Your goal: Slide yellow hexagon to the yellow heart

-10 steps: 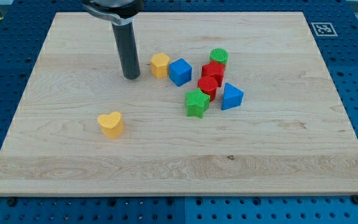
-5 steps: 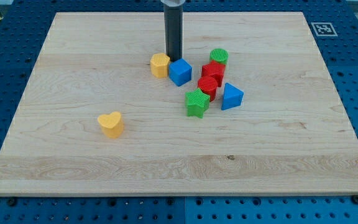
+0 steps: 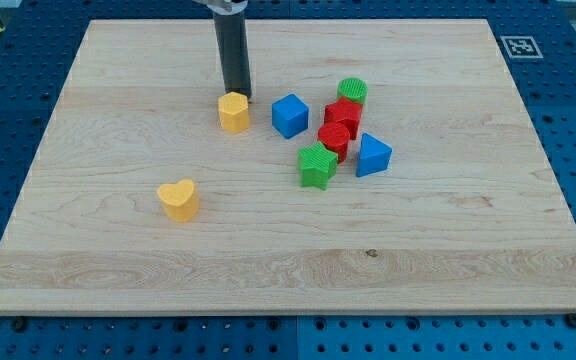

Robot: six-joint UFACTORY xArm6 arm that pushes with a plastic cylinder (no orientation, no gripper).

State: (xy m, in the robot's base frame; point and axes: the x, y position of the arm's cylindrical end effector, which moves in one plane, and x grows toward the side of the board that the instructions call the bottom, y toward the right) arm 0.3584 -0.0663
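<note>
The yellow hexagon (image 3: 234, 112) sits on the wooden board, left of the blue cube (image 3: 290, 115). My tip (image 3: 237, 96) touches the hexagon's top edge, just above it in the view. The yellow heart (image 3: 179, 199) lies toward the view's lower left, well apart from the hexagon.
A cluster lies right of the hexagon: a green cylinder (image 3: 351, 92), two red blocks (image 3: 340, 125), a green star (image 3: 316, 165) and a blue triangle (image 3: 372, 155). The board's top edge (image 3: 288, 20) passes behind my rod's upper end.
My tip swung from left of the hexagon around its top right, then moved left. The yellow hexagon slid left and slightly down, away from the blue cube.
</note>
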